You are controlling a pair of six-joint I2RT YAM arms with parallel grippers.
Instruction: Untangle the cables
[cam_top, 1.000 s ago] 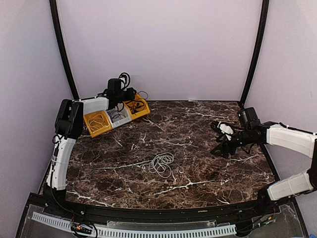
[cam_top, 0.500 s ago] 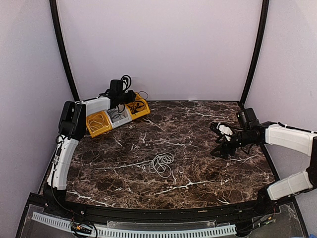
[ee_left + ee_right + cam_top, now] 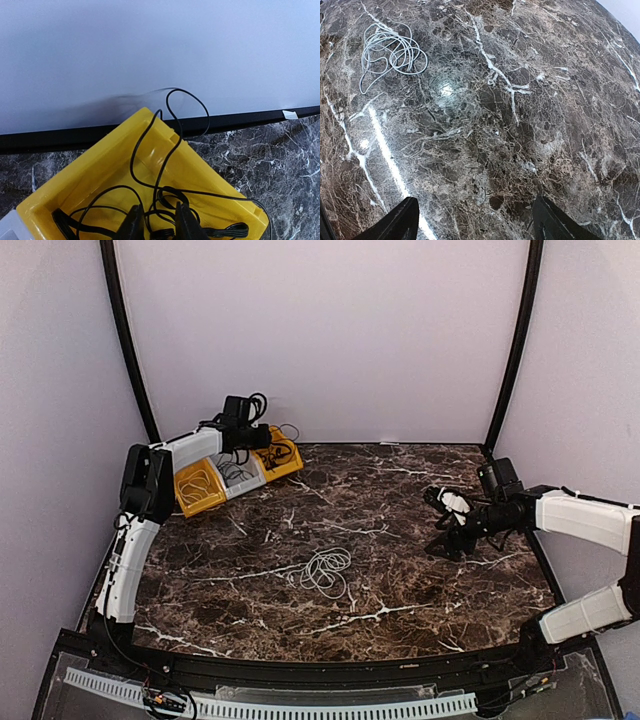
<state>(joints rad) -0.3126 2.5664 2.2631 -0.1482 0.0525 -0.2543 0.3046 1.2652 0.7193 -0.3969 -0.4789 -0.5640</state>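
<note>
A tangle of black cables lies in a yellow bin at the back left of the table; one loop rises toward the wall. My left gripper reaches into that bin, its fingers drawn close with black strands caught between them. In the top view that left gripper hangs over the bin. A white cable lies in a loose coil near the table's middle, also seen as the white cable in the right wrist view. My right gripper hovers at the right, open and empty.
Beside the bin holding the cables stand a grey bin and a second yellow bin, both with thin cords inside. The back wall rises right behind the bins. The table is dark marble.
My left gripper's fingers have closed in on the black strands, and its wrist has shifted slightly down. The right arm and the white coil have stayed put.
</note>
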